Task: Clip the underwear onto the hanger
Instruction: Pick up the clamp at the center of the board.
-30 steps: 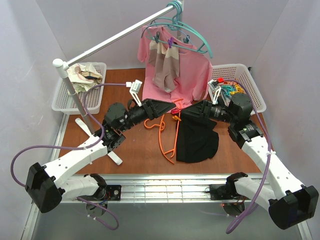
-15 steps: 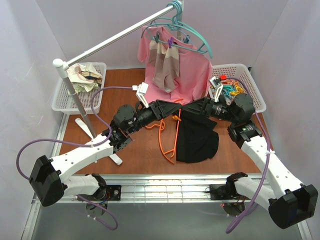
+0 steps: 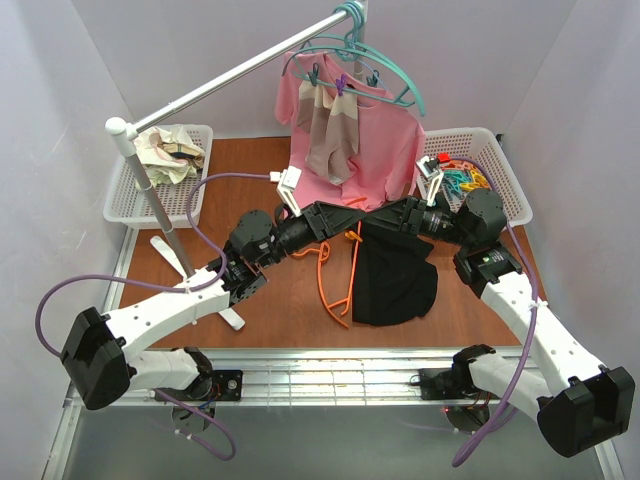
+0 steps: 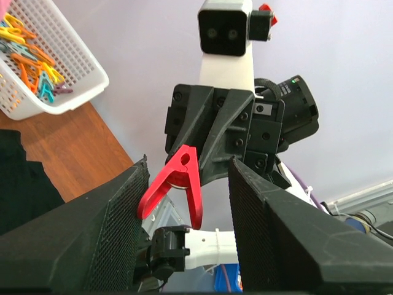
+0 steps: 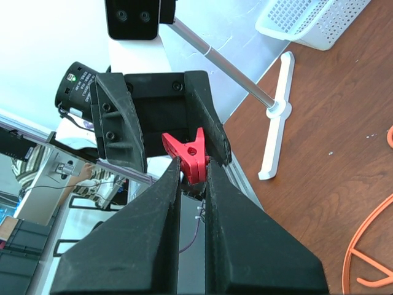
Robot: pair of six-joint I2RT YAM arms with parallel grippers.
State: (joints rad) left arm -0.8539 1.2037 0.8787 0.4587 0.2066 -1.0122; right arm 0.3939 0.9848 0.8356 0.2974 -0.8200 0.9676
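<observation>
A white perforated plastic basket (image 3: 505, 170) at the right rear is filled with coloured clothespins (image 3: 462, 182). A matching basket (image 3: 122, 195) at the left rear is loaded with crumpled beige cloths (image 3: 165, 148). Both are set on a brown wood-grain surface (image 3: 290, 310) enclosed by pale walls (image 3: 60, 100). The soft black underwear (image 3: 395, 280) is laid flat on the surface at centre right, with the thin orange hanger (image 3: 353, 272) along its left edge. A red clothespin (image 5: 190, 153) is pinched in the right claw (image 5: 193, 165). The left claw (image 4: 189, 166), fitted with mesh-textured pads, is spread on either side of it.
</observation>
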